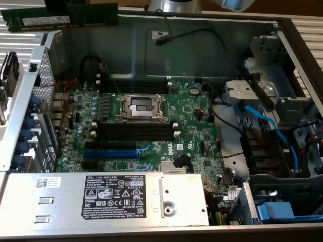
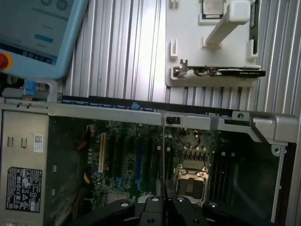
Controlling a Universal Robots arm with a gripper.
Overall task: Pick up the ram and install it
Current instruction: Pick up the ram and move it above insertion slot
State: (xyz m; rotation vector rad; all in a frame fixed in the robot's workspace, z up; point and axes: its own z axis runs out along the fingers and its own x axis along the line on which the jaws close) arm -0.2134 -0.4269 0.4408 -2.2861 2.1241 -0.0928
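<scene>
- Claw (image 2: 165, 190) closed, gripping ram, hovering above PC case (image 1: 202, 48), just by CPU socket (image 2: 190, 181).
- Ram (image 1: 38, 21) outside case, held in the air by claw, toward ext. view's left.
- Black mem. slots (image 1: 133, 132) in case beside socket.

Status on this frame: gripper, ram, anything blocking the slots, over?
Gripper shut, holding the ram, facing the open case. Ram is held up outside the case, at the exterior view's upper left. Black slots empty, nothing across them.
</scene>
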